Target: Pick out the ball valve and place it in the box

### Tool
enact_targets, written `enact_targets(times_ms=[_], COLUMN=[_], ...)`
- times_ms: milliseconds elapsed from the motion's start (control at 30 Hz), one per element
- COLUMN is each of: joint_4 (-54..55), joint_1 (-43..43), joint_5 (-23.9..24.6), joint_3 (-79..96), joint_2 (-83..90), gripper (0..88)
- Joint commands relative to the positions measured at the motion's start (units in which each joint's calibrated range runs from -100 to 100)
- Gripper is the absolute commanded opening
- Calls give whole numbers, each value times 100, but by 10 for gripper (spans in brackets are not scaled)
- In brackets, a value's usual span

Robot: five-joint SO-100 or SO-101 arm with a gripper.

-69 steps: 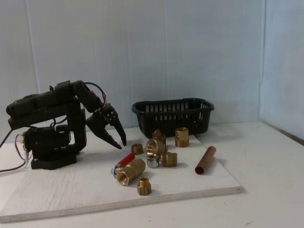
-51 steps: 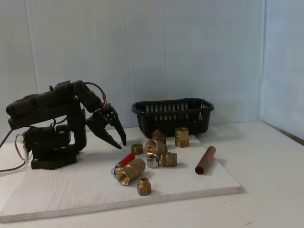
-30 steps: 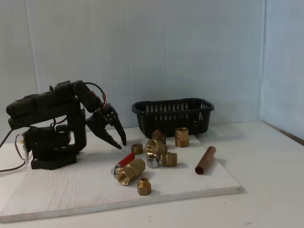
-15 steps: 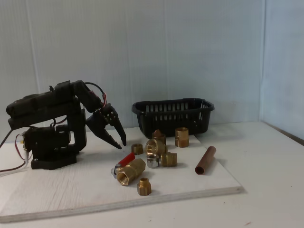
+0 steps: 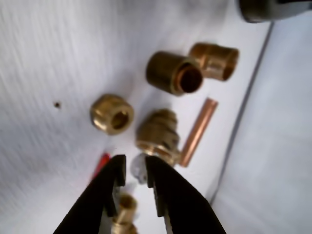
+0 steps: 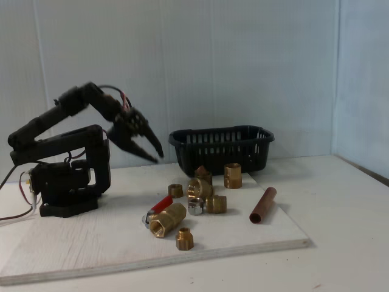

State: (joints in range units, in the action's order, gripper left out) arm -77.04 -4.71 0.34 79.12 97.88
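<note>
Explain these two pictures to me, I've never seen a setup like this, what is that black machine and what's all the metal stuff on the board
The black machine is a small robot arm bolted to a white board. Its hand is a two-finger pincer, raised above the board in the fixed view, holding nothing.

That fixed view is taken from the front. The other picture comes from a camera riding on the arm's wrist, looking down past the hand, whose fingers stand slightly apart.

On the board lie plumbing parts: the ball valve, brass with a red lever, several smaller brass fittings, and a copper-brown pipe piece. Behind them stands the box, a black slotted basket. The valve apparently belongs in there; it has not been picked up.
</note>
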Motion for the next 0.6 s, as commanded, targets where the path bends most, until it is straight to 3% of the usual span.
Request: enact_targets(times_ms=[0, 200, 567], joint_4=[-212, -109, 1613], joint_1=[-2, 6, 1024], joint_5=[3, -3, -75], joint_3=[-1071, -1973, -2109], joint_2=[-34, -51, -365], gripper=[32, 32, 32])
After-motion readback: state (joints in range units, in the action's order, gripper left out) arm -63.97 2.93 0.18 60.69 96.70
